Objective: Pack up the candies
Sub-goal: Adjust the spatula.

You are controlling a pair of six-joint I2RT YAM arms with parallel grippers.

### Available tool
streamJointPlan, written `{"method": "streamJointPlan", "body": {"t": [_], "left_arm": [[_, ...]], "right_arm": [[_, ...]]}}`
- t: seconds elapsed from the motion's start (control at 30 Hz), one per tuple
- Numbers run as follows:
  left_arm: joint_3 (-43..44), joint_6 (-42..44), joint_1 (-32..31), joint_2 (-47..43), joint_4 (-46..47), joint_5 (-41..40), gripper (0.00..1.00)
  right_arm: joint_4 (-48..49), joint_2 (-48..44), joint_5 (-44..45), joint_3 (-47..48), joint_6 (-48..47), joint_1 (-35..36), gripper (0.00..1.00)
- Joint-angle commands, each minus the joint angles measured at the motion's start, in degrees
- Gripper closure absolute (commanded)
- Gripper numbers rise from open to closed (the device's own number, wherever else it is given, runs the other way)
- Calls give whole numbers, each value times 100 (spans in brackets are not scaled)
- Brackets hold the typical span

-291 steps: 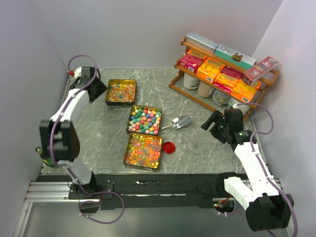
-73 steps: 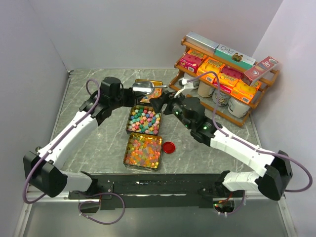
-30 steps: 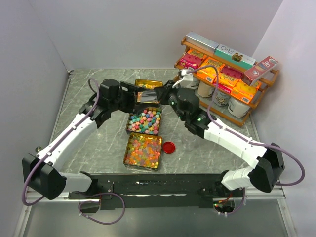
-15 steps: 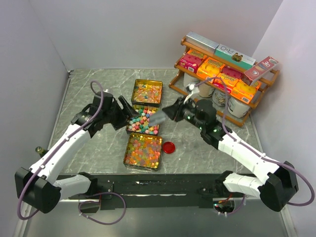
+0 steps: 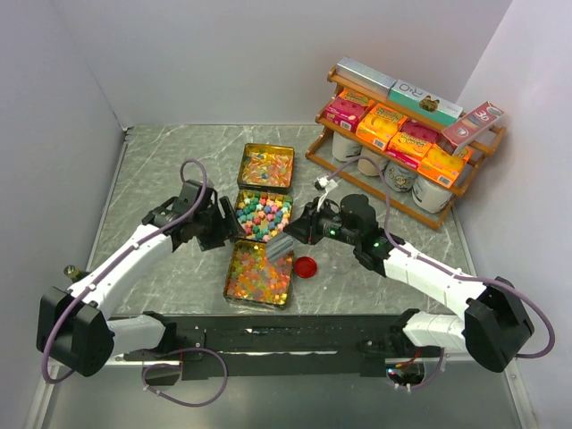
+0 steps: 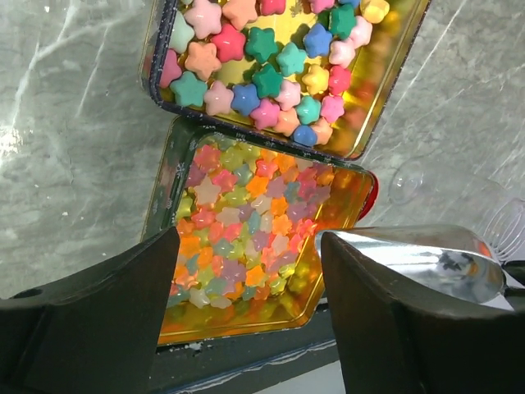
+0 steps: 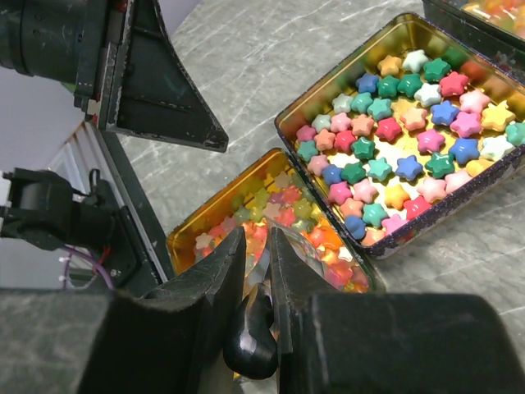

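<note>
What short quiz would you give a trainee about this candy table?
1. True or false: the left gripper is shut on a candy.
2. How many tins hold candies?
3. What is in the right gripper? A: nothing. B: a metal scoop. C: a single candy.

Key: 1 false, it is open and holds nothing. 2 three. 3 B.

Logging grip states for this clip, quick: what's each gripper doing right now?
Left gripper: open, empty.
Right gripper: shut on the scoop, by its handle.
</note>
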Motion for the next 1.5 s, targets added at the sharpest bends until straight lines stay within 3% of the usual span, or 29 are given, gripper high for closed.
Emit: {"method": "streamJointPlan", "body": {"t": [0.0, 0.17, 0.33, 0.47, 0.57, 0.7, 0.73, 0.83, 0.93, 1.03, 1.13, 1.23, 1.27, 1.37, 1.4, 1.47], "left_arm": [[-247, 191, 12, -125, 159, 101, 27], [-467, 226, 12, -194, 195, 242, 29], [-458, 332, 21, -415, 335, 260, 23], [-599, 393, 12, -380, 458, 408, 25], [-564, 604, 12, -511, 773, 934, 24], [-537, 964, 3, -801, 1520, 2129, 20], [-598, 982, 3, -854, 1713, 2758, 19], [-756, 973, -23, -1065, 2478, 3430, 18], [-775, 1000, -49, -1153, 2778, 3529, 17], [-679, 1044, -67, -1013, 2953, 3625, 24], [-599, 904, -119, -828, 3444, 4003, 38], [-433, 1008, -233, -705, 3526, 4258, 76], [-362, 1122, -243, -653, 3326, 4302, 99], [-116, 1710, -243, -617, 2554, 4320, 99], [-72, 2034, -252, -608, 2376, 4311, 99], [7, 2447, -252, -565, 1833, 4390, 99]], "right_arm": [[218, -33, 13, 165, -306, 34, 100], [68, -68, -92, 147, -315, 43, 100], [59, -235, -136, 235, -227, 105, 100], [112, -235, -180, 288, -69, 113, 100], [60, -279, -408, 446, 115, 140, 100], [59, -455, -584, 709, 388, 157, 100], [51, -490, -584, 753, 441, 157, 100], [-54, -534, -602, 981, 704, 149, 100], [-230, -526, -664, 1245, 993, 157, 100], [-336, -508, -751, 1456, 1310, 157, 100], [-512, -464, -813, 1641, 1574, 157, 100], [-722, -446, -918, 1720, 1733, 149, 100], [-897, -473, -901, 1764, 1716, 149, 100], [-1916, -787, -393, 1808, 1251, 122, 69], [-2179, -911, -130, 1791, 1154, 114, 38], [-3023, -1401, 705, 1730, 768, 61, 15]]}}
